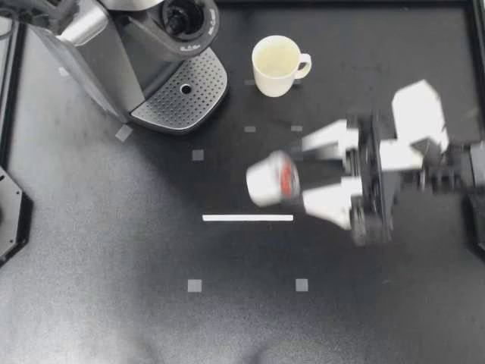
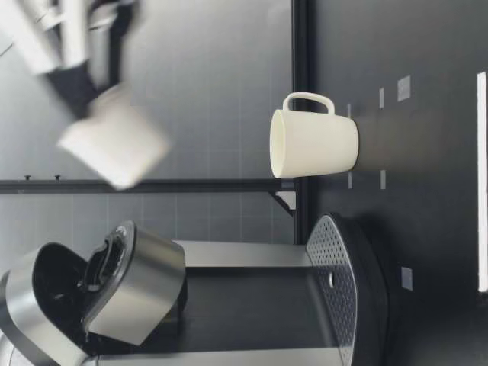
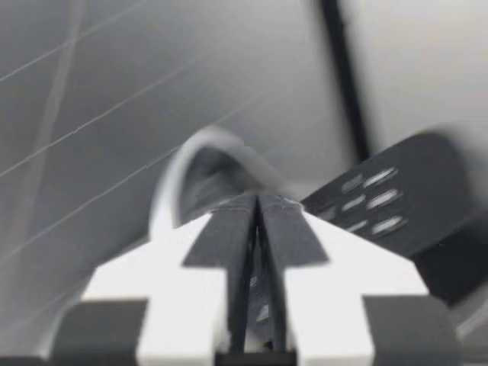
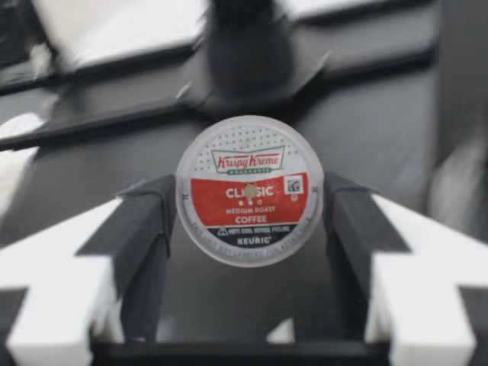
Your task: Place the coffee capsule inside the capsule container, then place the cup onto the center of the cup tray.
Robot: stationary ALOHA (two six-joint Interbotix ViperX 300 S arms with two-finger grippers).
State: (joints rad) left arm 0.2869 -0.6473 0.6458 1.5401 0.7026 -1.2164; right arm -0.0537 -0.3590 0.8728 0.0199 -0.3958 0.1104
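Our right gripper (image 1: 297, 176) clamps the coffee capsule (image 1: 271, 179) by its sides above mid-table, likely bound far-left for the open capsule container (image 1: 182, 19). The cup (image 1: 276, 66) stands right of the cup tray (image 1: 182, 91). Our left gripper (image 3: 255, 202) is closed, empty.

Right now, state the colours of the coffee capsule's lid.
Round white coffee capsule: white lid, red band, dark strip beneath. Right wrist view.

A matte black table (image 1: 91, 250) fills the overhead view, with soft light pooling across it toward six o'clock. A white tape strip (image 1: 248, 218) lies near centre, with small grey tape squares (image 1: 195, 285) dotted around it. A black rail (image 2: 301, 46) edges the far side. Behind it stands a grey wall (image 2: 213, 91) with a faint grid.
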